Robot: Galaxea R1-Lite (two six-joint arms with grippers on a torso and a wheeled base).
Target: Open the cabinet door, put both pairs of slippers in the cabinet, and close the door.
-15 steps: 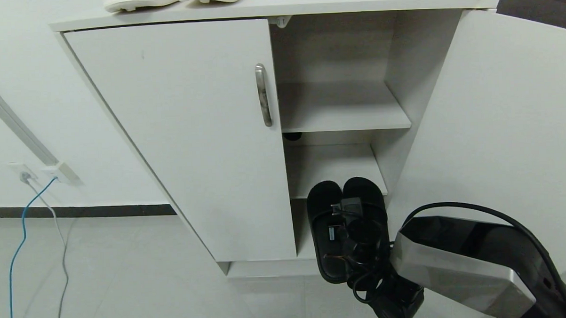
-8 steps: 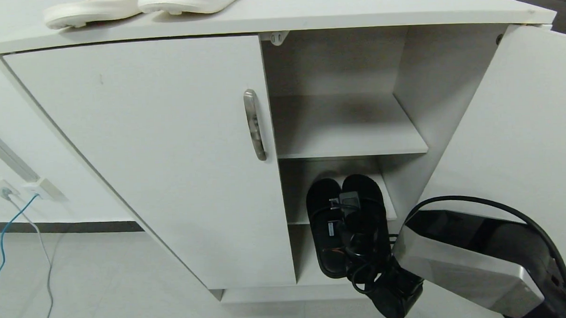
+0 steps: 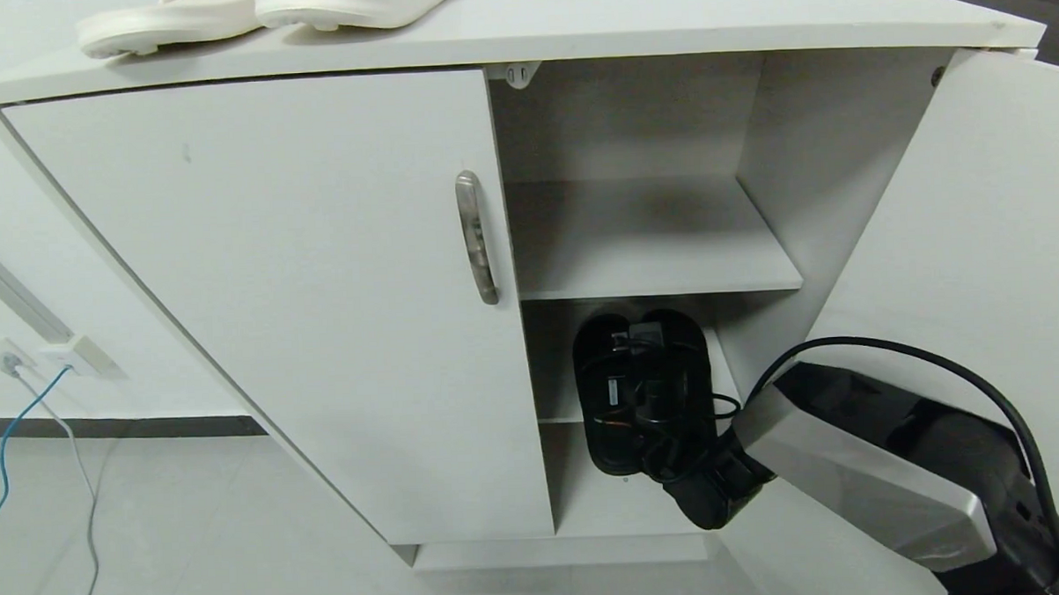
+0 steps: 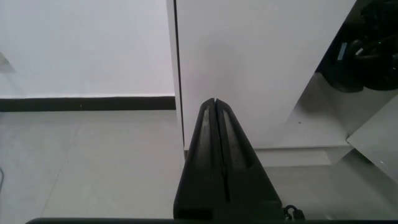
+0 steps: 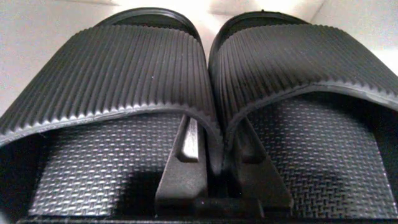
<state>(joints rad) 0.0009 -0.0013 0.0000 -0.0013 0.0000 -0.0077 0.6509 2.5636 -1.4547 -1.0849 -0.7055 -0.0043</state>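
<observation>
"Black slippers [image 3: 643, 390], one pair. Held how, and where?"

"Right gripper [image 5: 217, 158] clamped on the two inner edges, which are pinched between its fingers [image 5: 189, 146]. Toes lie ahead of it, under the upper shelf [image 3: 651, 240]. Heels point back toward the wrist and appear to sit past the lower shelf [image 3: 552, 385] edge."

"Hazards?"

"Narrow pinch: one sole could slide free and drop. Toes could catch the upper shelf if raised. If released here, I judge the heels would overhang and the pair could tip out."

"Left gripper [image 4: 214, 155]?"

"Fingers together, nothing between them, low beside the closed left door [image 3: 274, 298]. No hazard noted."

"Outstanding?"

"White slippers [image 3: 264, 12], atop the cabinet [image 3: 661, 20], well above both grippers. Right door [image 3: 976, 229] open."
</observation>
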